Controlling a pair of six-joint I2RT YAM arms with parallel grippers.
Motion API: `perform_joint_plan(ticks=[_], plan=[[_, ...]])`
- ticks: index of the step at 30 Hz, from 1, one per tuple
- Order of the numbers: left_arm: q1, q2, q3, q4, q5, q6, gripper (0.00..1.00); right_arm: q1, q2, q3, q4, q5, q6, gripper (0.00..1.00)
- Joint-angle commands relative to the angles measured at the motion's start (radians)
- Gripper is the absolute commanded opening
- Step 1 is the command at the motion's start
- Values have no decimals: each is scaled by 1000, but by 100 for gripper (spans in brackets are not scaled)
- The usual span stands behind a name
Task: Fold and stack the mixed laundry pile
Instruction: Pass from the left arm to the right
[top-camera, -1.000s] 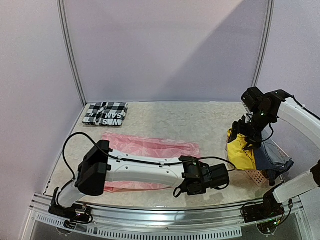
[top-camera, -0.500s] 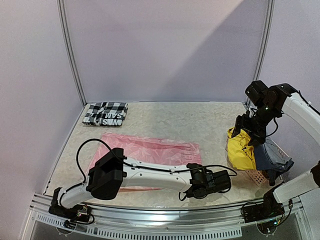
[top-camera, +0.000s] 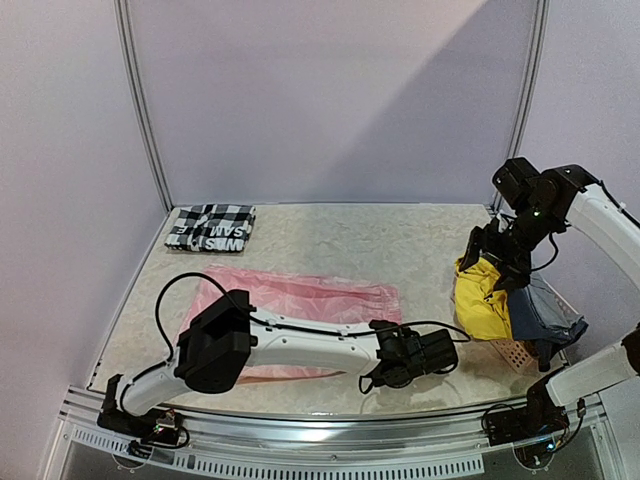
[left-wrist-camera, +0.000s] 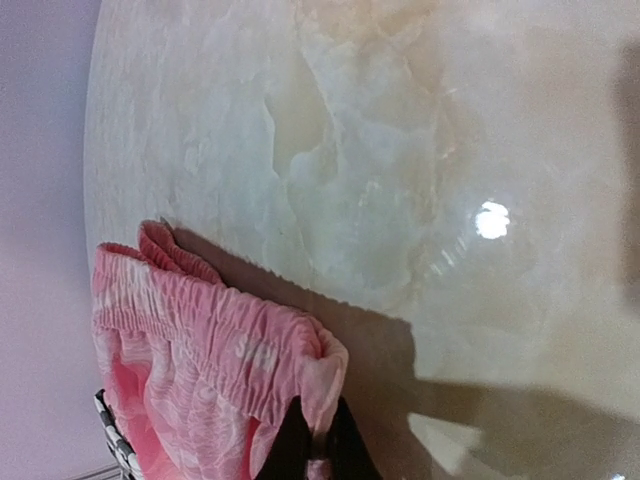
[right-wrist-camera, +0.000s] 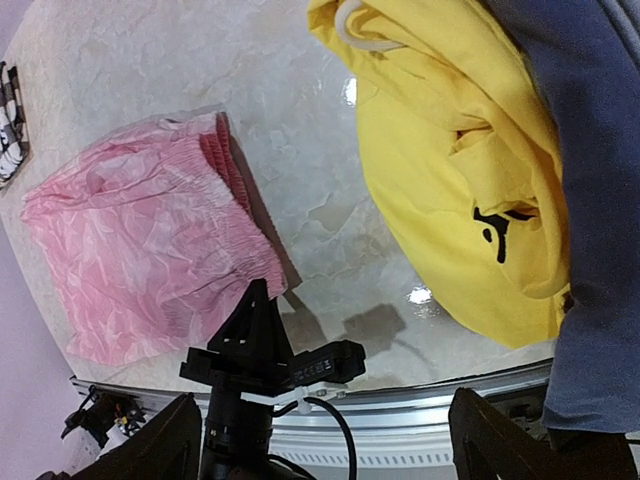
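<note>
the pink shorts (top-camera: 300, 300) lie spread flat on the tabletop (top-camera: 350, 240) near the front edge, with the elastic waistband toward the right. the left end effector (left-wrist-camera: 315, 452) is clenched on the near corner of that waistband, a small pinch of gathered cloth between its tips. the fabric looks thin, light and limp, with fine crinkles. it should drape and trail rather than hold a shape, so a pull from one corner will likely drag the rest across the glossy surface and skew it. the waistband is the thickest, grippiest part and a good place to hold. a second hold on its far corner would keep a fold edge straight.

the right end effector (top-camera: 495, 268) hangs released, jaws wide with nothing between them, just above the yellow garment (right-wrist-camera: 450, 170). that one is heaped with a blue-grey garment (right-wrist-camera: 590, 200) over the basket (top-camera: 515, 352) at the right edge. both look soft and bulkier. the yellow one is bunched, so a pinch on a top ridge seems best, though it may drag the blue-grey one along. the checked shirt (top-camera: 212, 227) sits folded at the far left corner.
</note>
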Motion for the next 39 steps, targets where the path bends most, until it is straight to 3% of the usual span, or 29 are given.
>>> perform_joint_plan(ticks=[1, 7, 16, 33, 39], plan=[[35, -133, -86, 76, 115, -70, 0, -5, -19, -1, 79, -93, -5, 88], [85, -293, -228, 167, 263, -138, 0, -5, 20, -12, 155, -176, 4, 89], [156, -423, -297, 208, 478, -229, 0, 10, 84, -75, 306, -288, 66, 92], [170, -448, -323, 205, 519, -242, 0, 137, 267, -169, 532, -316, 288, 94], [170, -448, -325, 206, 523, -245, 0, 140, 338, -256, 663, -340, 346, 86]])
